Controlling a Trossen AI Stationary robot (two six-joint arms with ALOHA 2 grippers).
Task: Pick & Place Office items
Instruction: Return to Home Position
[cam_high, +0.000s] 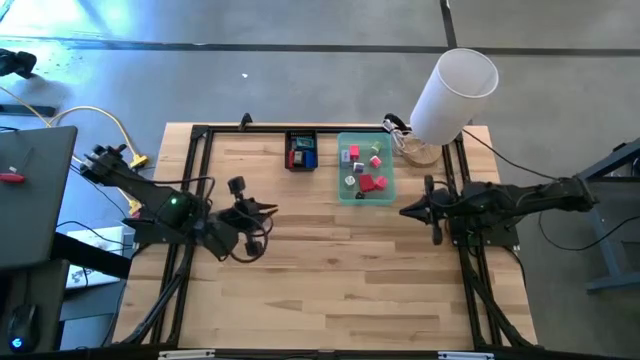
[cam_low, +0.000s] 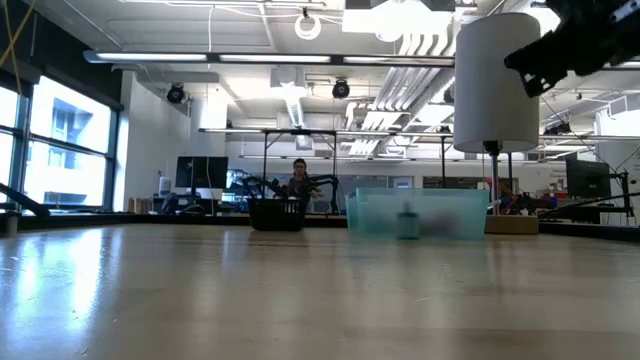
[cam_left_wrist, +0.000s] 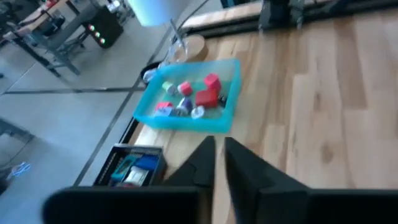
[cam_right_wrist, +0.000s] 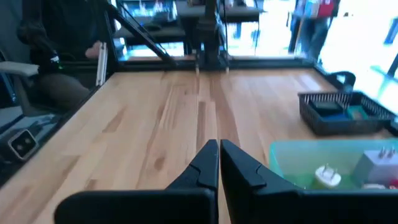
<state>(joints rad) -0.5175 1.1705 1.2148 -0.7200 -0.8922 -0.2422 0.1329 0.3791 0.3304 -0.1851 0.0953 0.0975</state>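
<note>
- The left gripper hung over the left half of the table, its fingers drawn together with nothing between them.
- The right gripper sat near the corner of the teal tray, also closed and empty.
- Most office items lay inside the teal tray at the table's far edge.
- A few more lay in the black tray just beside it.

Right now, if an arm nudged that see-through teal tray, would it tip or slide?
The tray would probably slide: low and wide, flat on the smooth wooden table. Likely light, thin plastic holding only small pieces, which may rattle.
</note>
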